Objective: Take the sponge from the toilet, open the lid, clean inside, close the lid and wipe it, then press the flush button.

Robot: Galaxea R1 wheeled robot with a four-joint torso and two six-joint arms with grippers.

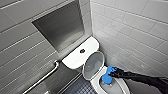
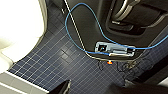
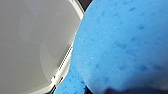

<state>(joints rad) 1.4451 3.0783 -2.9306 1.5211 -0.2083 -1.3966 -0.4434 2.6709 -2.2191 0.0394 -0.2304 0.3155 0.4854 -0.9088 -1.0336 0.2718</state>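
Blue foam sponge (image 1: 106, 79), likely soft, light and squashy, clamped at its right side by right end effector (image 1: 112, 73) over toilet (image 1: 75, 59), lid (image 1: 93, 64) raised.

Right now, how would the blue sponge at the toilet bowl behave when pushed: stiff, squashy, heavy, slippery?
The sponge looks porous and pitted in the right wrist view, so probably soft, squashy and light. That rough foam likely grips rather than slips in the right hand. Against the glossy toilet bowl it may slide easily.
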